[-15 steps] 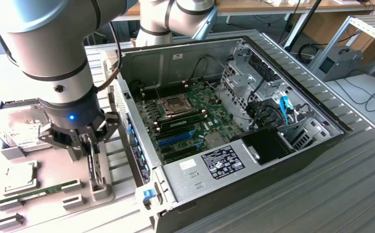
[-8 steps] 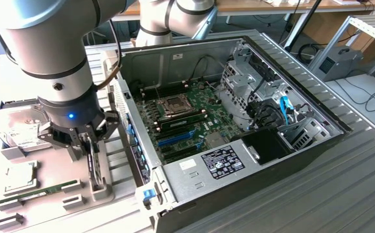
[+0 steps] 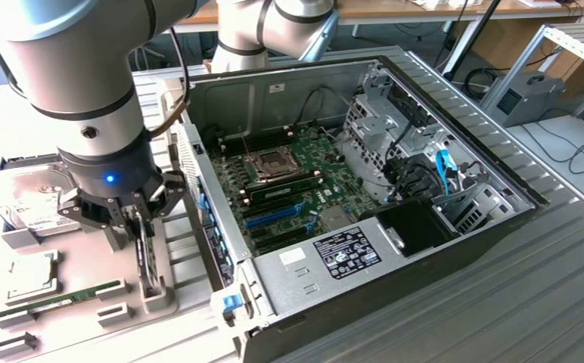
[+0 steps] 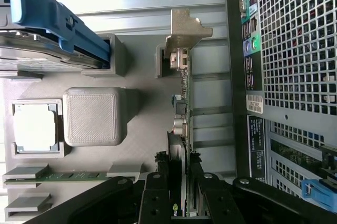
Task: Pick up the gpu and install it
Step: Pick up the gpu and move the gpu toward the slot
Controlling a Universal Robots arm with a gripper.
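The gpu (image 3: 149, 261) stands on edge in a slot of the grey holder tray (image 3: 161, 299), just off the open computer case (image 3: 373, 189) toward the exterior view's left. In the wrist view the gpu (image 4: 183, 103) shows edge-on, its silver end bracket (image 4: 184, 27) at the far end. My gripper (image 3: 143, 234) is down over the card's top edge. Its black fingers (image 4: 158, 192) sit against both faces of the card, so the gripper (image 4: 179, 187) is shut on it. The card's lower edge still rests in the holder.
The tray also carries a hard drive (image 3: 25, 193), a CPU (image 3: 29, 276) and a RAM stick (image 3: 60, 299). Inside the case lies the motherboard with blue expansion slots (image 3: 271, 215). The case's perforated rear panel (image 4: 295, 50) is close beside the card.
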